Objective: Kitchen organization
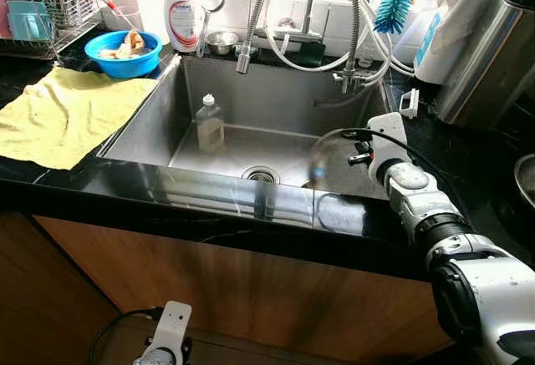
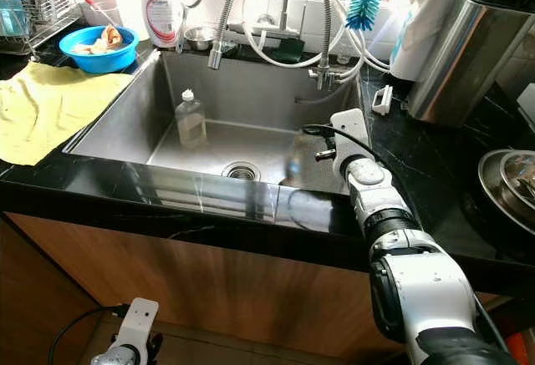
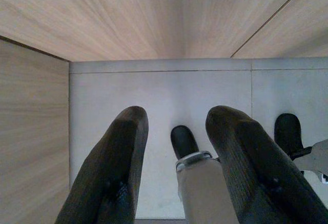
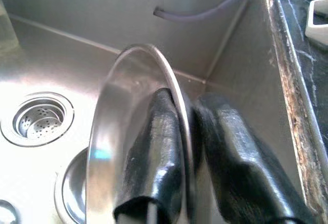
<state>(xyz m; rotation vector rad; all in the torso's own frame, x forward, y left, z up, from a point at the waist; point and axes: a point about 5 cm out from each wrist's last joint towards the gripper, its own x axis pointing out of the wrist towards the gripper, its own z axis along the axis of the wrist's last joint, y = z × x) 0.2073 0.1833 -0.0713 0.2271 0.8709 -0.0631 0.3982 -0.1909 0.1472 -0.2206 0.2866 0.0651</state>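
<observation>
Steel sink (image 1: 150, 123) in black counter: your right gripper (image 4: 187, 147) pinches a steel lid's (image 4: 118, 147) rim upright at the right near corner, likely lifting it out; left gripper (image 3: 174, 162) hangs open, idle.

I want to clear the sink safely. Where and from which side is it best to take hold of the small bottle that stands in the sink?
Probably at the body just under the white cap, coming from above. The small bottle stands upright on the sink floor, apart from the walls and the drain, so a pincer can close across it. The right pincer is holding a steel plate by its rim.
</observation>
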